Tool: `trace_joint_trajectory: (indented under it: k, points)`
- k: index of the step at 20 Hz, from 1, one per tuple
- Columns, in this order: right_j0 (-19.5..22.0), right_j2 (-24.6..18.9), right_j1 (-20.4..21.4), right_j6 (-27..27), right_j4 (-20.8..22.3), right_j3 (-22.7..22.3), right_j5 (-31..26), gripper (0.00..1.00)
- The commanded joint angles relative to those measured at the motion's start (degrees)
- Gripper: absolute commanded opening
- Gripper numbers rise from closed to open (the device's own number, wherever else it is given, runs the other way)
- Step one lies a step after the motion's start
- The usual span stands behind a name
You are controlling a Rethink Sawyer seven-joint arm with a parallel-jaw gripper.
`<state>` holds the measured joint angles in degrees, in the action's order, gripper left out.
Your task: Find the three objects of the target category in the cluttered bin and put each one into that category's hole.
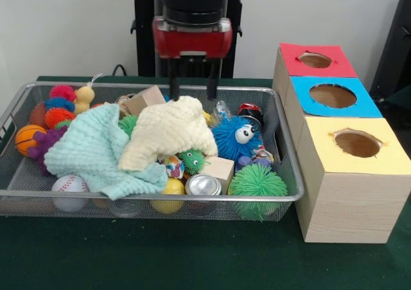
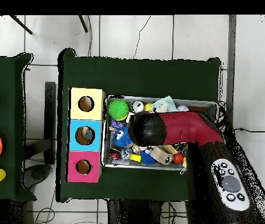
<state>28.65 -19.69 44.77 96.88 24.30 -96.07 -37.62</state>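
Wire-mesh bin (image 1: 290, 174) holds soft crumpled cloths, cream (image 1: 170, 131) and mint waffle-weave (image 1: 96, 150), among spiky rubber balls, a metal can (image 1: 203, 185) and wooden blocks; gripper (image 1: 192, 88) hangs just above the cream cloth's far edge, fingers (image 1: 173, 85) spread apart, holding nothing.

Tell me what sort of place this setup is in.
Probably a robotics lab or test workspace. A green cloth-covered table holds a wire mesh bin of toys and cloths beside a wooden sorting box with red, blue and yellow hole tops. The overhead view shows a tiled floor with cables.
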Motion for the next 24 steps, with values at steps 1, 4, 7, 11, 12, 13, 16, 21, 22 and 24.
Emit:
trace_joint_trajectory:
  k: [1, 4, 7, 11, 12, 13, 16, 21, 22, 24]
  points:
    - [-5.9, 2.2, -1.4, 9.6, 1.4, -9.0, 4.2, 1.00]
    - [-9.9, 5.1, -2.7, 14.0, 1.3, -9.2, 6.8, 1.00]
    - [-13.9, 8.3, -4.1, 18.3, -0.1, -9.1, 8.5, 1.00]
    - [-15.6, 10.2, -4.2, 18.2, -1.3, -11.0, 10.8, 1.00]
    - [-15.7, 10.6, -3.9, 17.7, -1.5, -11.7, 10.9, 1.00]
    - [-16.4, 11.2, -3.7, 17.9, -1.6, -12.3, 11.5, 1.00]
    - [-17.9, 13.0, -4.2, 18.6, -1.3, -13.5, 14.3, 1.00]
    - [-18.9, 14.6, -4.1, 18.8, -2.8, -15.4, 16.3, 1.00]
    - [-18.8, 14.7, -3.9, 18.6, -3.1, -15.9, 16.5, 1.00]
    - [-18.6, 14.8, -3.4, 18.1, -3.9, -16.9, 16.8, 1.00]
